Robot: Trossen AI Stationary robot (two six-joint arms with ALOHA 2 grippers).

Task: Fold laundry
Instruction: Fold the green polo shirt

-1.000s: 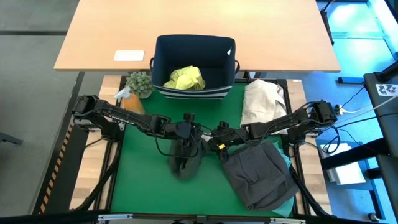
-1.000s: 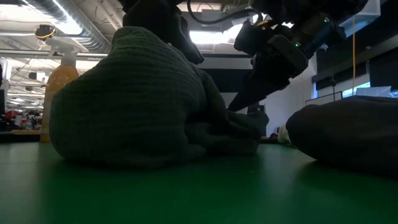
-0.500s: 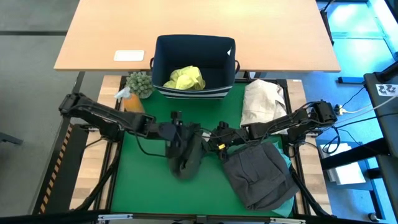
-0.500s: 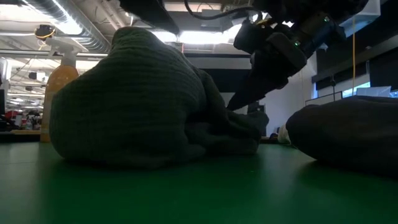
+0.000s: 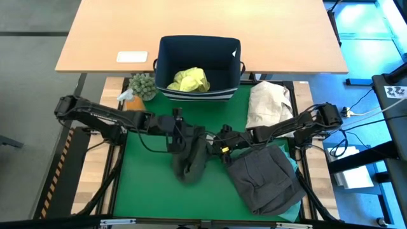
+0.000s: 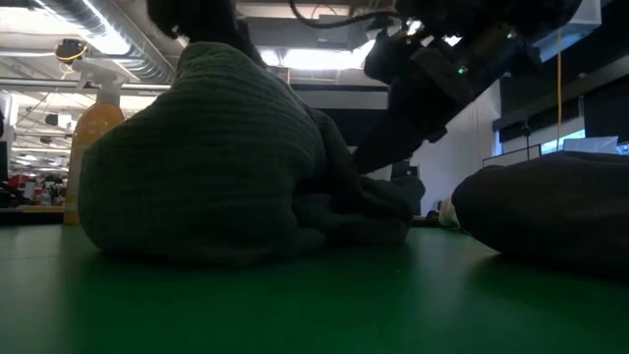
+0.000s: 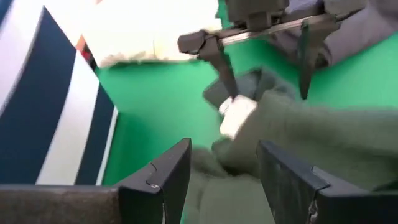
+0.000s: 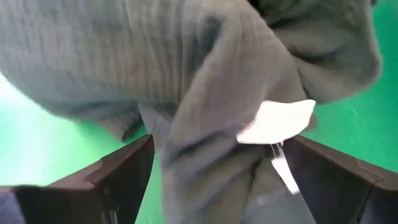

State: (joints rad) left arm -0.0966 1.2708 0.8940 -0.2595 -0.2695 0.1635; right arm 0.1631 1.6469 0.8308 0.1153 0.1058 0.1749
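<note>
High view first: the green rectangular mat (image 5: 143, 184) covers the middle of the table, and behind it stands the navy fabric bin with a striped base (image 5: 198, 60), holding a bright yellow-green shirt (image 5: 189, 80). On the mat's right side lies a flattened charcoal grey garment (image 5: 264, 178) with a turquoise cloth edge (image 5: 294, 166) showing under it, and a cream-beige cloth bundle (image 5: 270, 102) sits behind that.

At the mat's centre lies the dark olive-black crumpled knit garment (image 5: 189, 159), heaped rather than spread, its long axis running roughly from the bin side toward the front edge. It lies between the two arms, so both are close. The left gripper (image 5: 180, 129) is at the heap's back, bin-side end; the right gripper (image 5: 224, 145) is just beside its right flank, where a white care label (image 8: 277, 121) shows.

In the left wrist view its own two dark fingers (image 7: 165, 177) stand apart with nothing clamped between them, the cloth just ahead. In the right wrist view its fingers (image 8: 118, 168) are spread wide, straddling a fold of the garment without pinching it. The coming move, I judge, is a pinch on an edge to pull the heap flat.
</note>
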